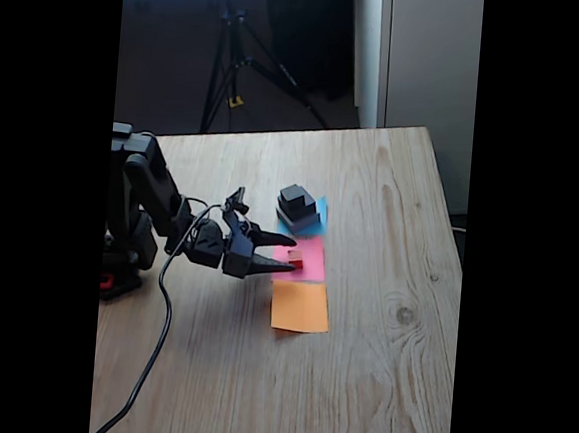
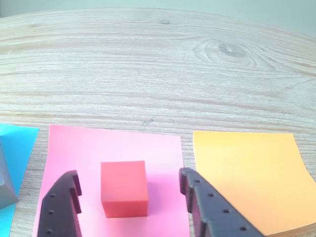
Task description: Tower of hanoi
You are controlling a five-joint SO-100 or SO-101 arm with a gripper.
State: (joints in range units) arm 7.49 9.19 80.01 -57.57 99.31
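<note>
From my wrist view I see the tool (image 2: 129, 190) with its two dark fingers spread apart, one on each side of the tiny red cube (image 2: 124, 188), with a gap showing between each finger and the cube, so nothing is clamped. The cube sits on the pink paper square (image 2: 89, 148), toward its near edge. To the right of that lies the orange paper square (image 2: 247, 173), bare, and at the far left a corner of the blue paper square (image 2: 17, 148) with a grey block edge (image 2: 6, 190) on it.

In the fixed view I can see the arm (image 1: 146, 190) reaching from the left across the wooden desk (image 1: 377, 384), its tool (image 1: 291, 256) low over the pink square (image 1: 312, 250) where the red cube (image 1: 295, 260) shows between the tips. The three remaining blocks (image 1: 296, 207) are stacked on the blue square (image 1: 320, 217), beyond the pink one: a wide grey base, a black block, a small dark block on top. The orange square (image 1: 300, 306) lies nearest the camera. A black cable (image 1: 157, 336) trails off the arm along the desk, and a tripod (image 1: 236, 62) stands on the floor behind
</note>
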